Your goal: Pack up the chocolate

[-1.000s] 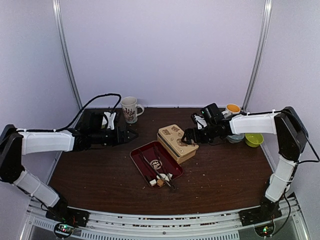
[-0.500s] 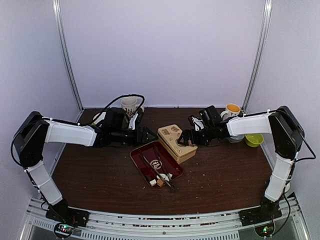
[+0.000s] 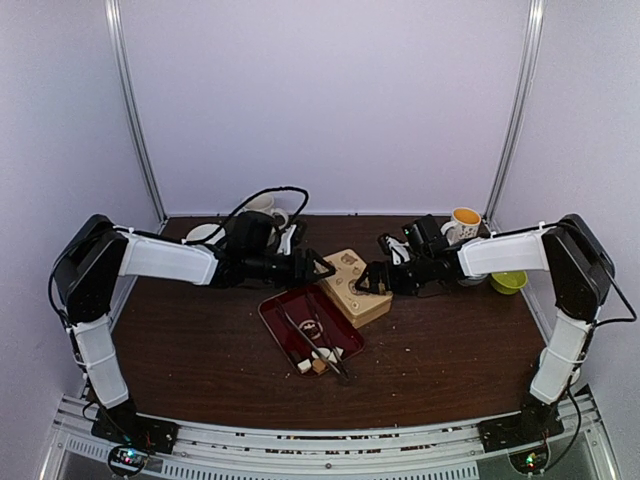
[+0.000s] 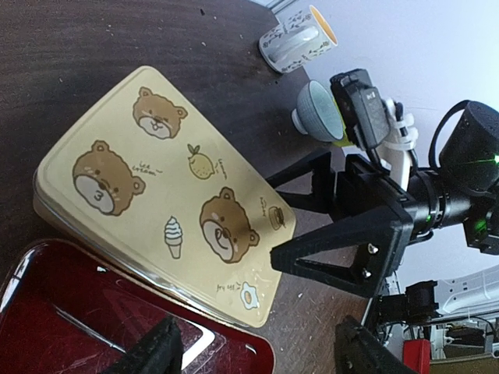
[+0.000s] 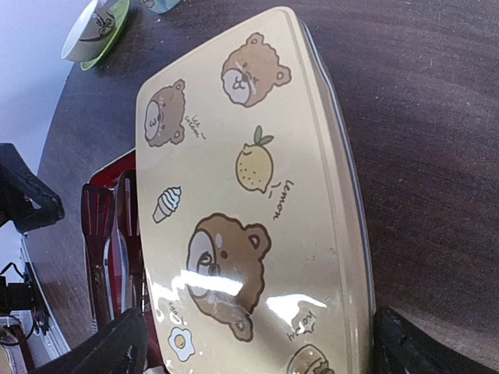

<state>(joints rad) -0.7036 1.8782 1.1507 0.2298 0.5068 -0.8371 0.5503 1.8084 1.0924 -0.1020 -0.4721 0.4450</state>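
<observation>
Left hand (image 3: 318, 268) and right hand (image 3: 372, 280) both apart, empty, flanking closed tin (image 3: 350, 292). Chocolate (image 3: 320, 364) in tray (image 3: 275, 308), near side of left hand. Step: opening tin. Next: likely clamp lid (image 4: 179, 195), lift.

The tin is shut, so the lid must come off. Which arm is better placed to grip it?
Right, probably: the open right claw straddles the tin; the left claw hangs short of it.

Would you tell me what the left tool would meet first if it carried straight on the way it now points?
Most likely the bear-print tin, whose corner lies straight ahead of the left tool; the right tool sits beyond it. Depth is unclear, so it might pass just above the tin.
</observation>
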